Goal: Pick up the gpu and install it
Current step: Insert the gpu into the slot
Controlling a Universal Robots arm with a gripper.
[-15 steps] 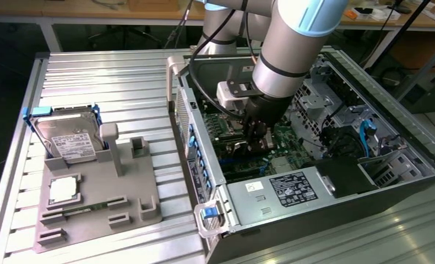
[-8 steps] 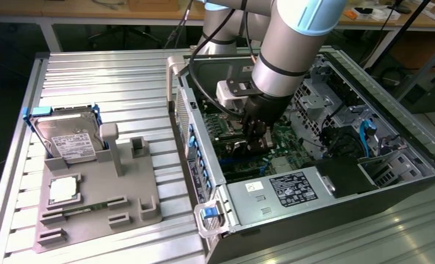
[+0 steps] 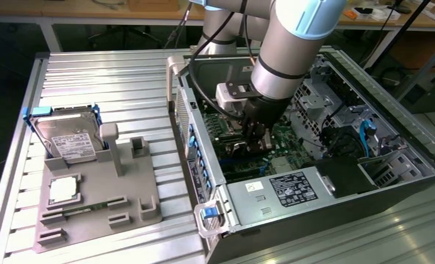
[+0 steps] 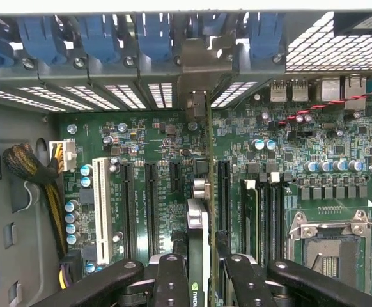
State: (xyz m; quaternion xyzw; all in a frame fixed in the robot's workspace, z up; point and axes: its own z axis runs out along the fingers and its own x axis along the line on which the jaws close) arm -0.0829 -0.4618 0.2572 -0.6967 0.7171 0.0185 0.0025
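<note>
Exterior view: gripper [image 3: 256, 144] lowered inside the open computer case [image 3: 393, 181], over the motherboard [image 3: 291, 137]; what it carries is hidden by the arm.

Wrist view: gpu [image 4: 199, 256] clamped edge-on between closed fingers [image 4: 172, 281], a thin green board with a silver bracket, standing upright above the expansion slots [image 4: 153, 204]; lower part cut off.

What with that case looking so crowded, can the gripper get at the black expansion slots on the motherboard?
Probably yes. The case lies with its side open, and the gripper, shut on the gpu, hangs inside right over the motherboard. In the wrist view nothing lies between the card and the black slots.
</note>
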